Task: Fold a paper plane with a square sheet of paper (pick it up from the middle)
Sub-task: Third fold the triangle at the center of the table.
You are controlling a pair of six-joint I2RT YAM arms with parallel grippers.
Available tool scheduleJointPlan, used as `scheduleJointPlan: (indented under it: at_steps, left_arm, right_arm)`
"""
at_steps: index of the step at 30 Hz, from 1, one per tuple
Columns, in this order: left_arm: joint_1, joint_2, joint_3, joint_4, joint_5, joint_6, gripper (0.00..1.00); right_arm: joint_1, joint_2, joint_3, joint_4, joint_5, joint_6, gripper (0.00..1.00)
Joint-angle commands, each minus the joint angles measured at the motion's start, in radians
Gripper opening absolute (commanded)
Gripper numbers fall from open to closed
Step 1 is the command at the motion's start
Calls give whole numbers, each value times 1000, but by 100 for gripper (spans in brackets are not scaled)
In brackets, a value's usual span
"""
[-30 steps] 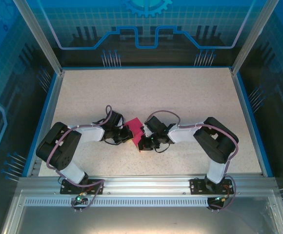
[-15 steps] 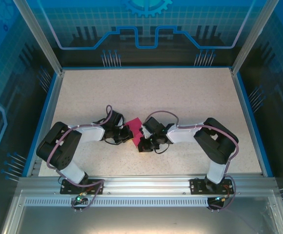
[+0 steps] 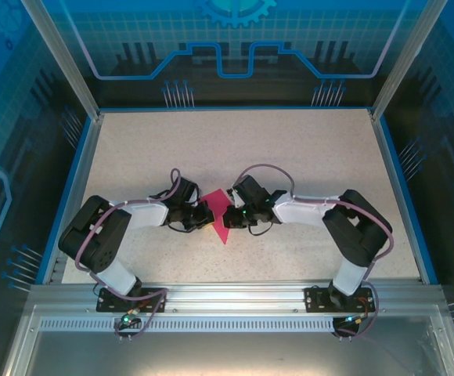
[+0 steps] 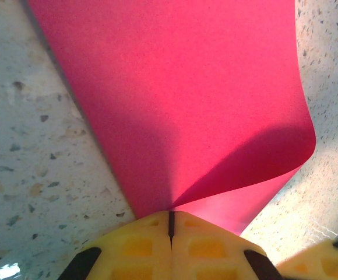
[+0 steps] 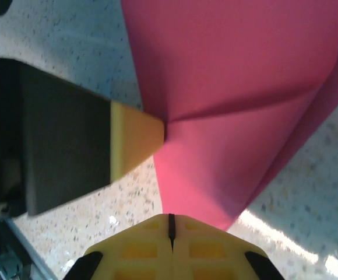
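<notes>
The square sheet of paper (image 3: pixel 221 216) is magenta-pink and lies folded over between my two grippers, on the table, with one corner pointing toward the near edge. My left gripper (image 3: pixel 208 215) is shut on its left side; in the left wrist view the paper (image 4: pixel 180 87) fans out from the shut yellow fingertips (image 4: pixel 171 217) with a fold running to the right. My right gripper (image 3: pixel 232 218) is shut but empty, a little above the paper. One of the left gripper's fingers (image 5: pixel 135 139) pinches a crease there. The sheet is creased but has no plane shape.
The speckled beige table (image 3: pixel 290 157) has blue rails along its sides and an aluminium rail at the near edge (image 3: pixel 227 296). Both arms' elbows fold outward left and right. Transparent blue walls enclose the cell.
The right arm has swung away from the near edge, turning its gripper. The paper has kept its shape and place, with more of its near corner now in view. The left arm has barely moved.
</notes>
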Motion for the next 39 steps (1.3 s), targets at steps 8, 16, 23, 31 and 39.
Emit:
scheduleJointPlan:
  at_steps: [8,16,23,31,39]
  left_arm:
    - [-7,13,48,-53,-21,36,5]
    - [-40,-64,78,-33,-29,12,14]
    - [-47,-177,-89,60,-61,-97,15]
    - [-79,-292,-185,98,-33,-149,13]
    - [-99,-204,-177,173,17,-170,8]
  right_arm:
    - [-17,111,51,-17,53,-3,0]
    - [17,119,-9,-1,138,214,0]
    - [80,117,-6,10,245,448,0]
    - [70,117,11,77,185,499,0]
    - [48,124,-28,166,117,533,0]
